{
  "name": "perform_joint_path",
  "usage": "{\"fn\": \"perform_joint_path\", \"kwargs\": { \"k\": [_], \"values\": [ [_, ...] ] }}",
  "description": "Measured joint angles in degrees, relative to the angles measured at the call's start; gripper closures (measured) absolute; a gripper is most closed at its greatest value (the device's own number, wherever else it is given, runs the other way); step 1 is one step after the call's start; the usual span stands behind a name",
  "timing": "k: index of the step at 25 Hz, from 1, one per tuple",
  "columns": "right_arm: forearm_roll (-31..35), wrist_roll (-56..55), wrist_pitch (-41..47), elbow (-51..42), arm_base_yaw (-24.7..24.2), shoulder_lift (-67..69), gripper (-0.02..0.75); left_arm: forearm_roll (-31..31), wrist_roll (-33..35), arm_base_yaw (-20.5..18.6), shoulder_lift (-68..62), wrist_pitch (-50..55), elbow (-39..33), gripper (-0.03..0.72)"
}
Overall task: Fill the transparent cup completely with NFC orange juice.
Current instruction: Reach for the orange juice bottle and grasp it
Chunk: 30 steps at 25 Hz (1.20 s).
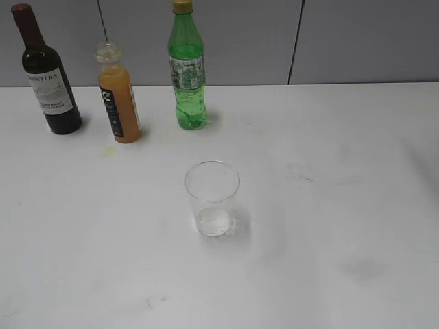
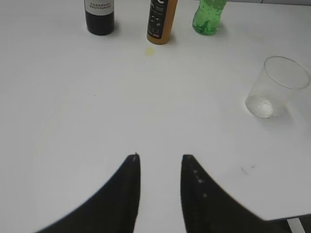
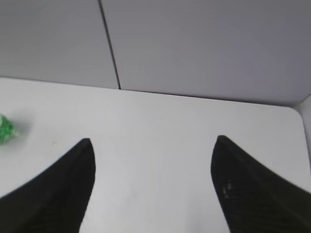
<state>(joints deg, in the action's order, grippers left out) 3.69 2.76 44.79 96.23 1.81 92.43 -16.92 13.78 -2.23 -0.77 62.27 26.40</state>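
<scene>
The transparent cup (image 1: pixel 212 199) stands upright and empty in the middle of the white table (image 1: pixel 329 205); the left wrist view has it at the right (image 2: pixel 274 87). The NFC orange juice bottle (image 1: pixel 119 96), black-labelled and capped, stands at the back left, and its lower part shows in the left wrist view (image 2: pixel 162 22). My left gripper (image 2: pixel 160 158) hovers open over bare table, well short of the bottles, with nothing between its fingers. My right gripper (image 3: pixel 153 141) is wide open and empty above the table's far right part. Neither gripper appears in the exterior view.
A dark wine bottle (image 1: pixel 46 72) stands left of the juice, a green soda bottle (image 1: pixel 187 68) to its right. A small yellow stain (image 2: pixel 150 51) lies in front of the juice bottle. A grey panelled wall (image 1: pixel 357 41) backs the table. The table's right corner (image 3: pixel 296 114) is rounded.
</scene>
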Motion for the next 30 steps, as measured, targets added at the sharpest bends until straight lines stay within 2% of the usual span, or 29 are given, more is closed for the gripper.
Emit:
{"fn": "perform_joint_path", "kwargs": {
  "k": [5,8,20,30],
  "values": [
    [3.9,16.7,11.1,-0.5,0.0,-5.9,0.163,0.0,0.0,0.0,0.0,0.0,0.0,0.455],
    [4.6,16.9,13.1,-4.4,0.0,-9.9,0.163,0.0,0.0,0.0,0.0,0.0,0.0,0.454],
    [5.2,12.0,-1.2,-44.0,0.0,-40.1,0.163,0.0,0.0,0.0,0.0,0.0,0.0,0.456],
    [5.4,7.9,-4.0,-65.3,0.0,-61.8,0.163,0.0,0.0,0.0,0.0,0.0,0.0,0.459]
  ]
}}
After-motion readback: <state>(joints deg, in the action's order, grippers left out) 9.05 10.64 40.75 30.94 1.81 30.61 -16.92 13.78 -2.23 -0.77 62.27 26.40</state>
